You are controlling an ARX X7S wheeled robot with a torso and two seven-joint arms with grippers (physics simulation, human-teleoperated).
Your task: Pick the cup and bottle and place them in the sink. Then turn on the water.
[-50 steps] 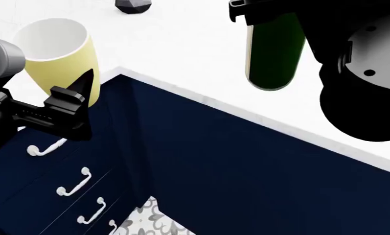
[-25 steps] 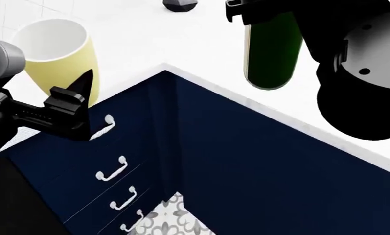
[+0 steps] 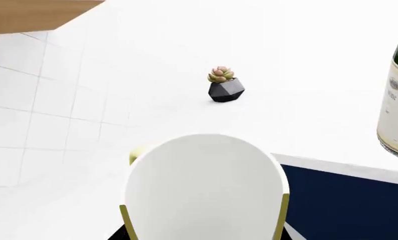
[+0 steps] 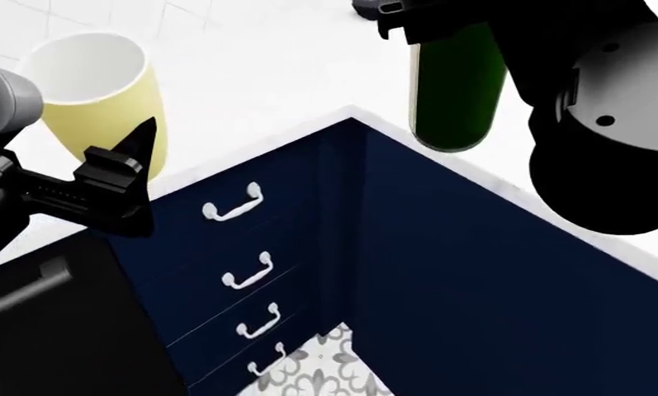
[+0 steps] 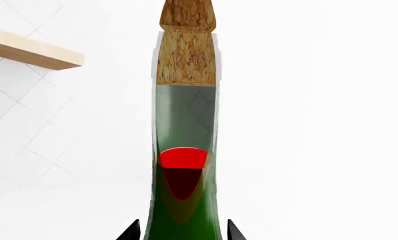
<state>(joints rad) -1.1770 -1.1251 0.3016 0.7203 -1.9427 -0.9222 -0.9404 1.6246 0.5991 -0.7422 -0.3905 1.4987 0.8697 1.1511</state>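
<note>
The view has swung along the dark blue cabinet (image 4: pixel 439 272), its corner and drawer handles (image 4: pixel 232 206) sliding rightward under the arms over the last second, which suggests the base is turning to carry both items toward the sink, not yet in sight. The left gripper (image 4: pixel 125 177) stays clamped on the pale yellow cup (image 4: pixel 92 91), upright with its white inside showing. The right gripper (image 4: pixel 439 16) holds the dark green bottle (image 4: pixel 456 87) aloft, cork above the fingers, base hanging below.

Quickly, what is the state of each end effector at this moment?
Left end effector: closed on the cup.
Right end effector: closed on the bottle.
</note>
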